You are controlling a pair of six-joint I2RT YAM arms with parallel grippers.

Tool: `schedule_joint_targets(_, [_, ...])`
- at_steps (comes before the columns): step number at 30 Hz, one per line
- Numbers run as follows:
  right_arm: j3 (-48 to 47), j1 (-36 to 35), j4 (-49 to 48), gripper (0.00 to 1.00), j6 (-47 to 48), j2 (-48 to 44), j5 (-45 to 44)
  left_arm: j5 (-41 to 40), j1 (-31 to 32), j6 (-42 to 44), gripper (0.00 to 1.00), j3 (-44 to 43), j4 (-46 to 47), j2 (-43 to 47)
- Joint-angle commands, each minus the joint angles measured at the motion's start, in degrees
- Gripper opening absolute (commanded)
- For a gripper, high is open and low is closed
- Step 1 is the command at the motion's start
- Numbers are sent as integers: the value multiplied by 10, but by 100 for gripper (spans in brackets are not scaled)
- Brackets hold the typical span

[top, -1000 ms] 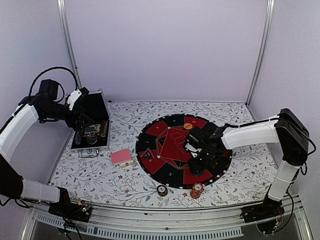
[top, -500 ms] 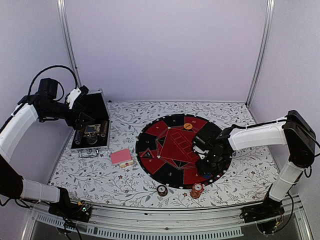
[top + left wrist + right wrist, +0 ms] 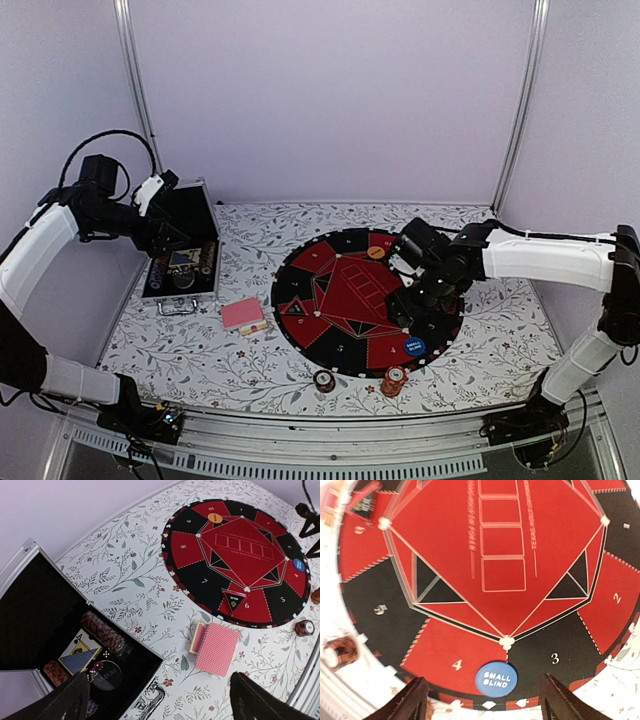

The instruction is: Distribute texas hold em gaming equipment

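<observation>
top view, right gripper (image 3: pixel 418 305): seen low over the near-right part of the mat (image 3: pixel 345 290); from here its jaw gap is masked by the arm's own dark body.
top view, blue button disc (image 3: pixel 414 347): laid flat near the mat's near-right rim, just beside that gripper and clear of it.
top view, orange button disc (image 3: pixel 376 252): placed at the mat's far edge.
top view, chip stacks (image 3: pixel 394 381): two are stood on the table (image 3: pixel 260 235) just off the mat's near edge; their colours are hard to read.
top view, card deck (image 3: pixel 241 312): pink-backed, found between the mat and the case (image 3: pixel 195 215).
top view, left gripper (image 3: pixel 162 240): held above the open case, its fingers lost against the black lining.
left wrist view, fingers (image 3: pixel 65 705): only two dark tips are caught at the bottom edge, spread wide, with nothing held between them.
left wrist view, case contents: chip rolls (image 3: pixel 102 630) and an ace card (image 3: pixel 80 650) are made out in shadow; one chip stack is cut off at the right edge.
right wrist view, jaws: spread wide, nothing gripped; the blue disc, marked SMALL BLIND, is seen on the mat between them near the line dividing seats 3 and 4, touched by neither.
right wrist view, left edge: one chip stack, blurred.
</observation>
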State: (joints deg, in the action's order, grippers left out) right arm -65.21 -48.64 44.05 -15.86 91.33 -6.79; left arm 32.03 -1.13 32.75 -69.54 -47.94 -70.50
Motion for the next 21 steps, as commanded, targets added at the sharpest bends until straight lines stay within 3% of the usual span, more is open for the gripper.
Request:
schedule_joint_targets(1, [-13,-19,46,84,-18,-69,58,-1,9,-19,100,-4,-8,-4])
schedule_joint_targets(9, [-11,-106,122,99,-58,-101,72,-24,24,-20,100,0,-9,-3])
schedule_joint_targets(21, [18,-158,95,94,-63,-61,100,-30,33,-18,100,5,-16,3])
